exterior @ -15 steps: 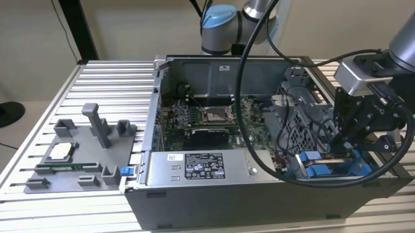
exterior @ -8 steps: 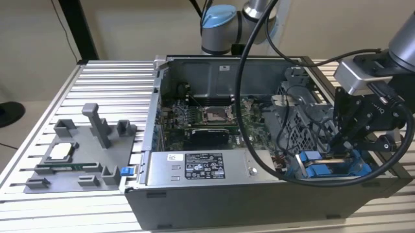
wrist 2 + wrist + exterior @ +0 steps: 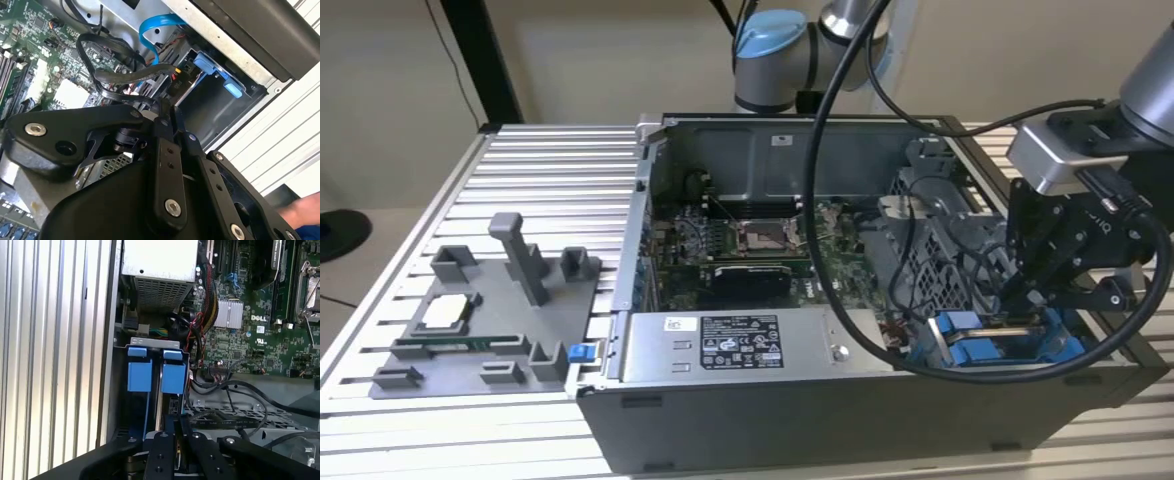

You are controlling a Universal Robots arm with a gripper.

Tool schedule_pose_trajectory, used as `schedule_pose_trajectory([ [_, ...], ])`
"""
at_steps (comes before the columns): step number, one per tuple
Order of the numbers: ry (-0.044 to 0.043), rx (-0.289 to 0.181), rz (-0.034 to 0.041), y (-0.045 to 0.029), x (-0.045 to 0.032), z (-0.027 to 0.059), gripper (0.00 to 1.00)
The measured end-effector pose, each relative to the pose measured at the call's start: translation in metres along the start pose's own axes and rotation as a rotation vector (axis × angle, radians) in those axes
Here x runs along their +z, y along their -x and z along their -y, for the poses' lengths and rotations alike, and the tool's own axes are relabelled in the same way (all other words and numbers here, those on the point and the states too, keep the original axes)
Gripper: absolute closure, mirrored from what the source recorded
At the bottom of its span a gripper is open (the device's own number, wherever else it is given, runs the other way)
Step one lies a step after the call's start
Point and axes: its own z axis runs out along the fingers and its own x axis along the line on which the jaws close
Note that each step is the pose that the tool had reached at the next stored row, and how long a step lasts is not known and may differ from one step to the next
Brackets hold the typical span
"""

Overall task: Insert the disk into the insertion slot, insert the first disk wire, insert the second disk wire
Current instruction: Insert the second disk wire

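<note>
While the blue frame tabs of the flat silver-grey disk (image 3: 139,376) seem to sit down inside the grey metal insertion slot with blue rails (image 3: 1067,350), the first step looks done, and the job in hand looks like a wire step.

Going from the exterior view's left, a grey plastic tray with upright posts (image 3: 454,340) lies on the ribbed table, well apart from the work. Next comes the open computer case, with a silver box with a black-and-white sticker (image 3: 720,345) along its near side and a green board (image 3: 720,240) behind it. At the exterior view's right, the black gripper (image 3: 1031,300) reaches down into the case, right above the slot.

Its fingers are drawn close together and seem to pinch the end of a black flat wire (image 3: 125,75). I think the plug must line up straight with the back of the disk, then go in gently.

Of the disk, just the blue tabs and a thin silver edge show; its label is hidden.
</note>
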Motion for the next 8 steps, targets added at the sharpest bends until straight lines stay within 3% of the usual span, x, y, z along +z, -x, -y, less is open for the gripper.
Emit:
schedule_pose_trajectory([
  [8,-0.0064,0.006,-0.0001,0.0002,0.0003,0.0001,1.0],
])
